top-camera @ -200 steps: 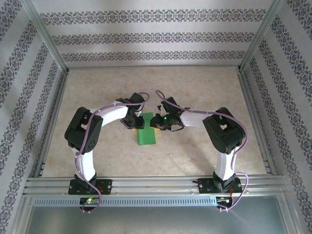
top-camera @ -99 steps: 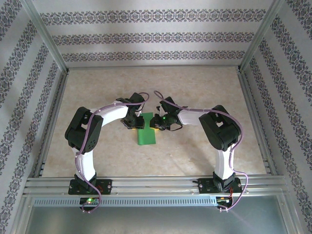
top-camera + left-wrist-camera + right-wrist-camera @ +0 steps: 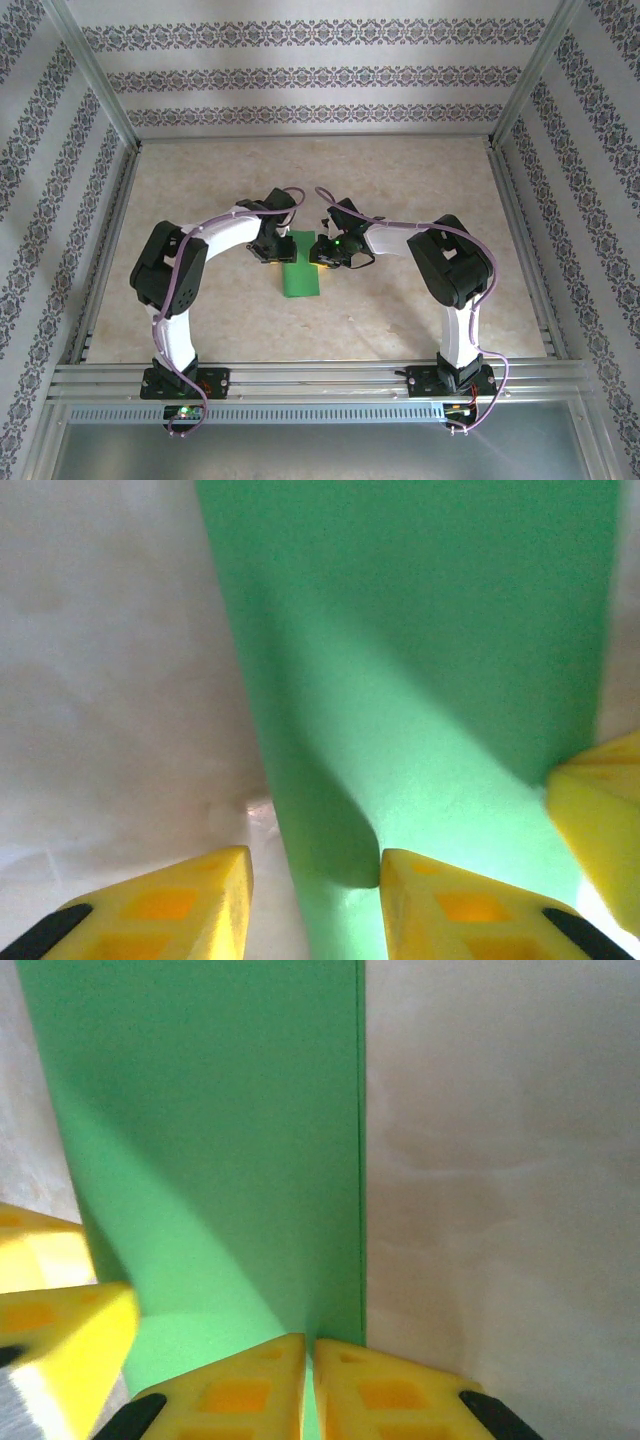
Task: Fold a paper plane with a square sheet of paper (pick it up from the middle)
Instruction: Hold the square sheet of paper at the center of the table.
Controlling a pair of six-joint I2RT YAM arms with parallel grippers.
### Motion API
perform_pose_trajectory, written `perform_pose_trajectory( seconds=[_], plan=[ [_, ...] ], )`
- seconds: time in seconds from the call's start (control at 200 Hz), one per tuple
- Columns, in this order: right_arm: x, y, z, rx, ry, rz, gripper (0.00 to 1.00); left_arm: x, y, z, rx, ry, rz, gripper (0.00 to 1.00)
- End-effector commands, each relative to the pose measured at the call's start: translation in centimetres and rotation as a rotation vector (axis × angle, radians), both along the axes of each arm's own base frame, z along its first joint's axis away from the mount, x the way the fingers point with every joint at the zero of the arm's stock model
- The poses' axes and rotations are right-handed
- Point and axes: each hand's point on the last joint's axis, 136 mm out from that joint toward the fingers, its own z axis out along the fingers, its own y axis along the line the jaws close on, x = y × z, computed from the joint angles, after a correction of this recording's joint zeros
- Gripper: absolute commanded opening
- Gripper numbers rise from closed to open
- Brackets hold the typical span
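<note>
1. Creasing seems the step in hand: the thin bright green paper sheet (image 3: pixel 301 275), folded narrow, lies flat on the pale table (image 3: pixel 400 180).
2. Left gripper (image 3: pixel 312 865) straddles its left edge, jaws apart; right gripper (image 3: pixel 310 1345), jaws nearly together, meets its right edge (pinch unclear).
3. Next likely needs firm pressing without shifting it.

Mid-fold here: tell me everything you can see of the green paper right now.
The green paper is bright, plain, thin and matte: a narrow rectangle, apparently folded, with a doubled line along its right edge. It lies flat on the beige table between the arms. The left tool stands open astride its left edge, one finger on the paper. The right tool, jaws almost together, sits at its right edge; whether it pinches a layer is unclear.
</note>
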Motion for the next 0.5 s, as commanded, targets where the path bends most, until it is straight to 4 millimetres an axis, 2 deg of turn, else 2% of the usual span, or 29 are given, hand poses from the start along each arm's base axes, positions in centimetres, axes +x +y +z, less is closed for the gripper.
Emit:
perform_pose_trajectory(
  seconds=[0.0, 0.11, 0.235, 0.325, 0.495],
  plan=[
    [-2.7, -2.7, -5.5, -0.179, 0.111, 0.0, 0.17, 1.5, 0.1, 5.3, -0.111, -0.124, 0.075, 0.41],
    [-3.0, -3.4, -6.1, -0.226, 0.133, 0.0, 0.16, 1.6, -2.8, 6.2, -0.35, -0.119, 0.091, 0.39],
    [-3.5, -4.4, -6.7, -0.284, 0.155, -0.002, 0.16, 1.2, -5.5, 4.5, -0.501, -0.014, 0.094, 0.3],
    [-3.6, -4.8, -6.8, -0.313, 0.162, -0.002, 0.15, 0.8, -5.6, 3.0, -0.497, 0.034, 0.097, 0.26],
    [-3.6, -5.6, -7.1, -0.364, 0.164, 0.001, 0.14, -0.8, -3.5, -0.4, -0.361, 0.11, 0.095, 0.22]
  ],
)
